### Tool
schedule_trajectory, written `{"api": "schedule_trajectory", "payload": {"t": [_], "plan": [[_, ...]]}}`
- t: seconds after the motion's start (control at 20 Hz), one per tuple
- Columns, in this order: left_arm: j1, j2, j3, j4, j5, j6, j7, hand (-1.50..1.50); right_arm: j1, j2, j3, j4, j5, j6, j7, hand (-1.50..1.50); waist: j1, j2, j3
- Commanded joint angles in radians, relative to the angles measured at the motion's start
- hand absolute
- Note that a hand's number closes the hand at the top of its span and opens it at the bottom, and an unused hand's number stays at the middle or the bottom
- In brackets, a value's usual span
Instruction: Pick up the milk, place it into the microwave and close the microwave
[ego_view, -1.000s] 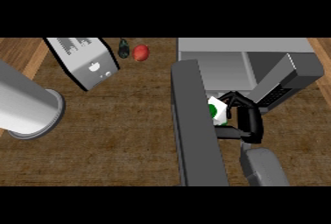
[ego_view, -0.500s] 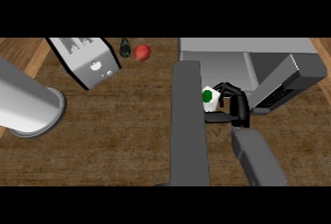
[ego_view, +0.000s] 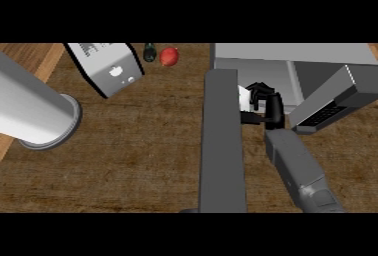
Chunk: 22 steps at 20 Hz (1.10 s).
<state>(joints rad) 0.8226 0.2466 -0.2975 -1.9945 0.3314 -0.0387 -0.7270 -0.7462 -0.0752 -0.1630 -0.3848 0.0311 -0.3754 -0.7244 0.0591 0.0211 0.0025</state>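
The microwave (ego_view: 295, 54) stands at the upper right with its door (ego_view: 221, 150) swung open, seen edge-on as a long grey bar running down the middle. My right hand (ego_view: 267, 106) is at the mouth of the microwave, just right of the door's far end, fingers curled round the white milk carton (ego_view: 244, 97). Only a small white strip of the carton shows between the door and the fingers. My right forearm (ego_view: 299, 172) comes up from the lower edge. A large white canister fills the left side; my left hand is out of view.
A white boxy appliance (ego_view: 107, 67) stands at the upper left of the wooden counter (ego_view: 140, 160). Beside it at the back lie a red object (ego_view: 170, 56) and a small dark green one (ego_view: 150, 51). The microwave's dark control panel (ego_view: 336, 102) juts out right of my hand.
My right hand has carried the milk away from me, up along the door toward the microwave's opening. Less of the carton shows now.
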Motion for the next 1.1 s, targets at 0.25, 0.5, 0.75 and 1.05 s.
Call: {"api": "schedule_trajectory", "payload": {"t": [0.25,0.5,0.75,1.05], "plan": [[-0.025,0.008,-0.007,-0.018,0.008,-0.005,0.037,-1.5,-0.105,-0.07,-0.021,0.173,0.044,-0.085,-0.047,1.5,0.042,0.023,0.003],[-0.049,0.015,0.014,-0.005,0.016,-0.018,0.027,-1.5,-0.151,-0.067,0.003,0.203,0.09,-0.197,-0.076,1.5,0.052,0.024,0.002],[-0.073,0.014,0.003,0.031,-0.002,-0.024,0.026,-1.5,-0.197,-0.111,-0.004,0.212,0.099,-0.221,-0.092,1.5,0.067,0.033,0.003],[-0.052,0.013,0.012,0.03,0.016,-0.033,0.01,-1.5,-0.217,-0.117,-0.078,0.189,0.033,-0.19,-0.135,1.5,0.079,0.036,0.005]]}}
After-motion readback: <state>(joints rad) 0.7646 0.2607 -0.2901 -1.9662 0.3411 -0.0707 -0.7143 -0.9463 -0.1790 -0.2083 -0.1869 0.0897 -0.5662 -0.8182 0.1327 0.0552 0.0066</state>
